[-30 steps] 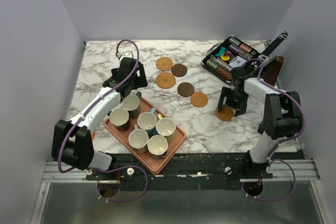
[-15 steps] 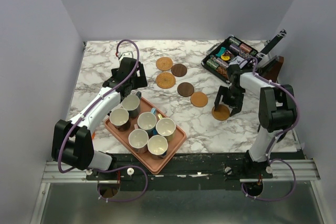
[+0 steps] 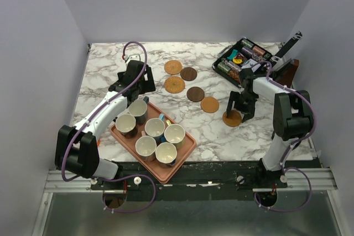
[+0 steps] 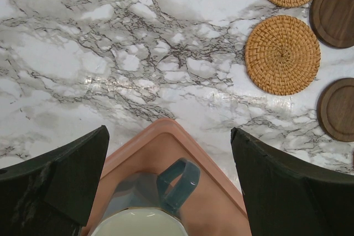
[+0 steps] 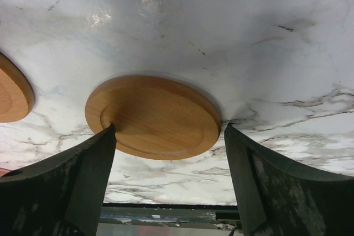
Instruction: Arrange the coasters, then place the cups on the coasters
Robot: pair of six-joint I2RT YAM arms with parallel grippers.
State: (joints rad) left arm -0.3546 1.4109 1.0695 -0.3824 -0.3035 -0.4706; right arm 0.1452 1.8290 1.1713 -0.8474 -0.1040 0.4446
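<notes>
A tan wooden coaster (image 5: 152, 115) lies flat on the marble, and my right gripper (image 5: 169, 131) stands open astride it. The left fingertip touches its rim and the right fingertip stands just off the other side. From above, that coaster (image 3: 232, 118) sits right of a tan one (image 3: 209, 104), two dark brown ones (image 3: 195, 94) and two woven coasters (image 3: 175, 85). Several cups (image 3: 156, 129) stand on the pink tray (image 3: 182, 156). My left gripper (image 4: 168, 136) hangs open above the tray's far corner, over a grey-blue cup (image 4: 149, 208) with its handle facing away.
A black box of small items (image 3: 240, 62) sits at the back right, with a brown object (image 3: 291, 69) beside it at the table's right edge. The wall closes in behind the left arm. The table's front edge (image 5: 166, 211) runs close below the right gripper.
My right gripper has shifted left with the tan coaster between its fingers, closer to the other coasters, and its jaws have narrowed slightly. The left arm has not moved.
</notes>
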